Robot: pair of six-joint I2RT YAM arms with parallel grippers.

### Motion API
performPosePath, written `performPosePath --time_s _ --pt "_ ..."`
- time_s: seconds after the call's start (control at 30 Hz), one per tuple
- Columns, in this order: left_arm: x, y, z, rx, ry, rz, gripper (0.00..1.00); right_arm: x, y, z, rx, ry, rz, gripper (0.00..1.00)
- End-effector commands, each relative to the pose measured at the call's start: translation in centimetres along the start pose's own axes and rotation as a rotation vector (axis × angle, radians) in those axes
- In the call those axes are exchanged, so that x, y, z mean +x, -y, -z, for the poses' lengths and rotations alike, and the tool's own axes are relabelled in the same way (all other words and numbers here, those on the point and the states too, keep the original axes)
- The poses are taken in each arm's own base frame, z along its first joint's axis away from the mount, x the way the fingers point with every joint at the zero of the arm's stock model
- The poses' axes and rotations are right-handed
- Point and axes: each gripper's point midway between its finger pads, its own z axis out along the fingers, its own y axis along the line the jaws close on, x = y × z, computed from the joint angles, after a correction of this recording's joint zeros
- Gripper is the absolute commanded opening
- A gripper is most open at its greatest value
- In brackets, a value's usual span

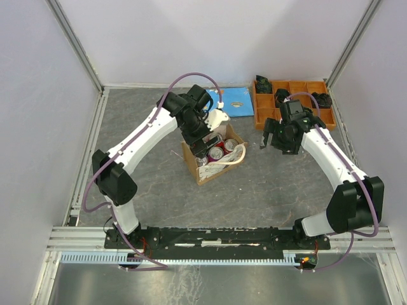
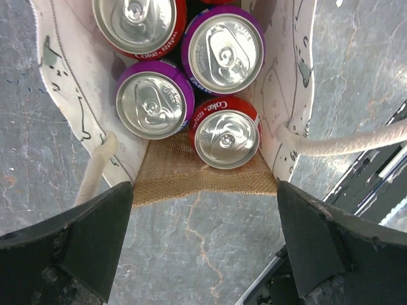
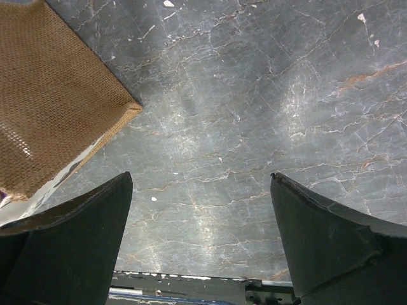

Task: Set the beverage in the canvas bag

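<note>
inside bag (image 2: 191,178), mid-table: 5 upright cans (image 2: 154,105), top red one cut off by frame edge. poised over bag mouth with left claw (image 2: 203,187) spread wide, holding nothing. right claw (image 3: 200,178) near bag, above table (image 3: 254,95), equally wide, empty.

The white-and-black left arm (image 1: 141,136) reaches forward and inward from its base, elbow bent. Its black two-finger left gripper (image 1: 205,135) points straight down, jaws spread wide and holding nothing. The matching right arm (image 1: 331,159) arcs forward and inward too, and its black right gripper (image 1: 272,136) likewise aims downward, fingers (image 3: 70,248) wide apart and empty.
</note>
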Motion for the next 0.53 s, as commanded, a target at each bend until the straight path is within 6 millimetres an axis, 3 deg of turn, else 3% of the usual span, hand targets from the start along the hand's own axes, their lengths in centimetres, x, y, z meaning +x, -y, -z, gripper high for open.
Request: performPosePath --time_s 0.0,0.13,0.5 --pt "-2.9 -0.2 3.6 -0.064 0.16 0.05 0.99 -2.1 -0.7 1.5 -0.026 0.062 0.019 0.97" --pt "-4.2 0.0 5.2 -0.08 0.26 0.084 0.99 -2.6 -0.7 2.4 -0.028 0.075 0.031 0.98" --pt "-5.6 0.8 8.1 -0.1 0.415 0.134 0.99 -3.5 -1.1 3.9 -0.051 0.107 0.058 0.98"
